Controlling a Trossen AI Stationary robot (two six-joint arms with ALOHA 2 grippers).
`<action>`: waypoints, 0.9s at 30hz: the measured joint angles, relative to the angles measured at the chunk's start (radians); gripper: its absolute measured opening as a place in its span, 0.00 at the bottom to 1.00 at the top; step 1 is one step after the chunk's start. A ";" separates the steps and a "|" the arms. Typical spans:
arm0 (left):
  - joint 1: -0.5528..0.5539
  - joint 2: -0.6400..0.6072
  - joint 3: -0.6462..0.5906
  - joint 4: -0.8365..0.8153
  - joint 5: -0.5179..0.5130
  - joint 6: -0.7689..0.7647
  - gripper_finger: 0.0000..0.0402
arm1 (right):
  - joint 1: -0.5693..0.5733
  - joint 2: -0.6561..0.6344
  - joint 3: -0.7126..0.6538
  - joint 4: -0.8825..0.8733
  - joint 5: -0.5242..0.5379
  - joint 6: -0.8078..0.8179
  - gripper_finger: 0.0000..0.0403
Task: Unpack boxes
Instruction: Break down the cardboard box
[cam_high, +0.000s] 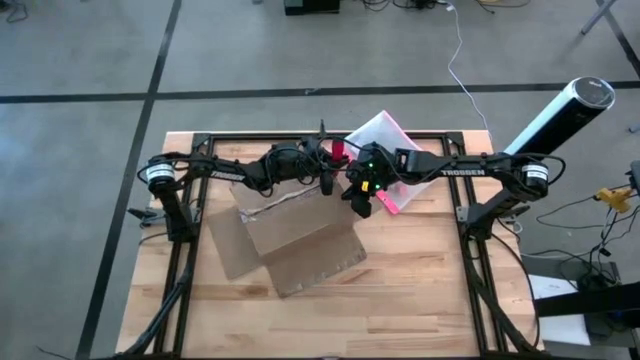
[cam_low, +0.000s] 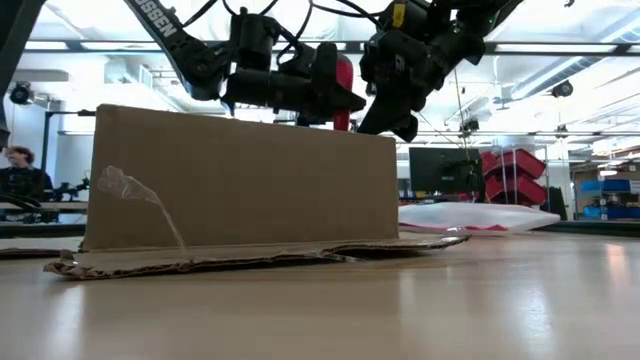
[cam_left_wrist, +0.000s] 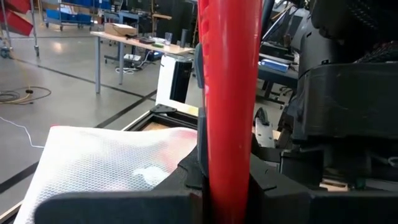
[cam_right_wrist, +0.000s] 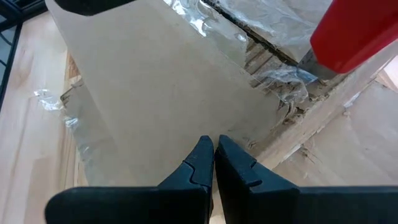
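Where the two arms meet above the middle of the tabletop, this is how things lie.

Box: the brown box (cam_high: 290, 235) sits near the middle of the tabletop (cam_high: 420, 290). Its flaps are spread out flat on the wood. One tall side stands up in the low view (cam_low: 240, 180).

Tape: clear tape (cam_low: 140, 200) hangs loose on the side of the box. More torn tape shows by the rough open edge (cam_right_wrist: 280, 81).

Left hand: the left hand (cam_high: 328, 165) is above the far edge of the box. It holds a red tool (cam_left_wrist: 229, 99) tight between its fingers (cam_left_wrist: 186, 180). The red tool also shows up high in the low view (cam_low: 343, 85).

Right hand: the right hand (cam_right_wrist: 214, 152) is just beside the left one, over the box. Its two dark tips are pressed together, and there is nothing between them. The flat side of the box (cam_right_wrist: 174, 93) is right under it.

Pouch: a see-through pouch with a pink edge (cam_high: 385, 135) lies on the tabletop behind the box, partly under the right arm.

Room: a person (cam_low: 15, 170) is far back on one side in the low view.
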 joint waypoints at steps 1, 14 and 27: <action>0.000 0.000 0.000 0.003 0.000 -0.002 0.06 | 0.000 0.000 0.000 0.000 0.000 0.000 0.00; -0.001 0.059 0.000 0.046 0.004 -0.043 0.06 | 0.000 0.000 0.000 0.003 0.001 0.002 0.00; 0.012 0.076 0.005 0.055 -0.001 -0.036 0.06 | 0.000 0.000 0.000 0.003 0.001 -0.002 0.00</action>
